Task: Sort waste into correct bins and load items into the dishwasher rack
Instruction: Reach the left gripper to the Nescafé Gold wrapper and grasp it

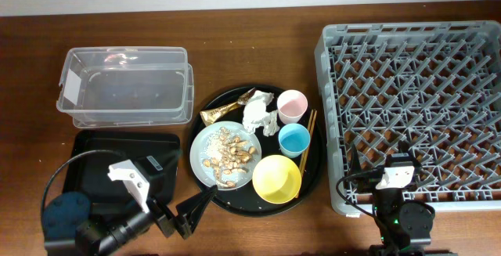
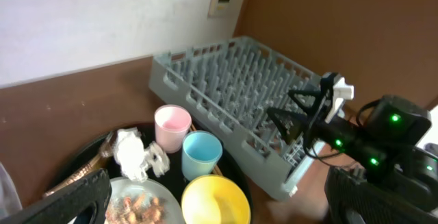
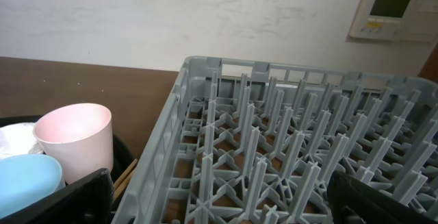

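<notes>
Beige-brown food scraps [image 1: 229, 156] cover the pale grey-green round plate [image 1: 201, 151] ahead of the left claw [image 1: 205, 204]; the square grey pegged plastic rack [image 1: 407, 30] lies ahead of the right claw [image 1: 379, 158].

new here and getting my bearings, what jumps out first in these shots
The big grey dishwasher rack fills the right side of the overhead view, with nothing loaded in it. At centre, a round black tray is crowded with a yellow bowl, a pink cup, a blue cup and a plate heaped with food scraps.
</notes>
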Controlling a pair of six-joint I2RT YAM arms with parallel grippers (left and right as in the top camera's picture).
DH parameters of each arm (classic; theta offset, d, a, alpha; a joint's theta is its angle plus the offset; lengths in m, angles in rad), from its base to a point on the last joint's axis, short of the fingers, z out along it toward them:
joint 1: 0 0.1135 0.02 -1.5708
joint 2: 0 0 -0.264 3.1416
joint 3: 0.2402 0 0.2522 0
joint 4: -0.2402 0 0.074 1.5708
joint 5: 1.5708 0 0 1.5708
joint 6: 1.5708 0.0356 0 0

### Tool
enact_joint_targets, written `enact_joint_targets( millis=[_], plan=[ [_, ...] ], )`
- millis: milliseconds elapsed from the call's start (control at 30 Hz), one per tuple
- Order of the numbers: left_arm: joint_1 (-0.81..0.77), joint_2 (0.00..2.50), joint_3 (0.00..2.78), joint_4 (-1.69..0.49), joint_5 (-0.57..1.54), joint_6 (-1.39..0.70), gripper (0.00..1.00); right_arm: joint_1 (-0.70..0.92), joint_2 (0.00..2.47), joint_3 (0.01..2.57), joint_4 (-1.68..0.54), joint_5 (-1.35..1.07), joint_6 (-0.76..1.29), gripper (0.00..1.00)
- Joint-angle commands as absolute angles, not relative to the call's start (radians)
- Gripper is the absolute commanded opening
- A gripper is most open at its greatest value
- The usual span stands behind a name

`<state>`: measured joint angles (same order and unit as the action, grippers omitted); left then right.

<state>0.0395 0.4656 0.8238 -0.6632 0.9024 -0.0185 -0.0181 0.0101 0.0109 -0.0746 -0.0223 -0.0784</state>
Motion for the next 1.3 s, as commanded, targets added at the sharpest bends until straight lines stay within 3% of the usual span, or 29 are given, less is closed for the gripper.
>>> enact_joint_targets(
  millis=[0,67,167,300,367,400,500,533,600,700,733,933,1033,1133,1267],
  plan=[
    [0.035,0.465,0.839,-0.724,0.92,-0.006,0.99,-0.012,0.005,0.006,-0.079,-0.014,-0.075,0.98],
    [0.035,0.466,0.84,-0.72,0.916,-0.007,0.99,-0.012,0.005,0.006,-0.079,-0.014,-0.075,0.98],
    [0.035,0.532,0.929,-0.77,0.677,-0.081,0.99,-0.012,0.006,0.006,-0.079,-0.014,-0.075,0.98],
    [0.019,0.904,1.325,-1.166,0.544,0.011,1.0,-0.012,0.006,0.006,-0.08,-0.014,-0.075,0.98],
    [-0.07,1.107,1.525,-1.39,0.322,0.012,1.0,-0.012,0.005,0.006,-0.079,-0.014,-0.075,0.98],
    [-0.121,1.182,1.586,-1.414,0.321,0.012,0.99,-0.012,0.006,0.006,-0.08,-0.014,-0.075,0.98],
    [-0.188,1.278,1.62,-1.299,0.646,0.013,1.0,-0.012,0.005,0.006,-0.079,-0.014,-0.075,0.98],
    [-0.212,1.309,1.62,-1.205,0.649,0.009,0.99,-0.012,0.005,0.006,-0.079,-0.014,-0.075,0.98],
    [-0.277,1.344,1.621,-1.174,0.364,-0.108,0.99,-0.012,0.006,0.006,-0.079,-0.014,-0.075,0.98],
    [-0.535,1.468,1.621,-1.104,-0.154,-0.097,0.99,-0.012,0.006,0.006,-0.079,-0.014,-0.075,0.98],
    [-0.575,1.512,1.621,-1.067,-0.241,-0.096,0.99,-0.012,0.006,0.006,-0.079,-0.014,-0.075,0.98],
    [-0.587,1.744,1.62,-0.911,-0.316,-0.051,0.99,-0.012,0.006,0.006,-0.08,-0.014,-0.075,0.98],
    [-0.586,1.833,1.62,-0.834,-0.319,-0.044,0.85,-0.012,0.006,0.006,-0.079,-0.014,-0.075,0.98],
    [-0.584,1.913,1.62,-0.801,-0.323,0.143,0.85,-0.012,0.006,0.006,-0.079,-0.014,-0.075,0.98],
    [-0.535,1.961,1.62,-0.801,-0.322,0.163,0.86,-0.012,0.006,0.006,-0.079,-0.014,-0.075,0.98]
  ],
)
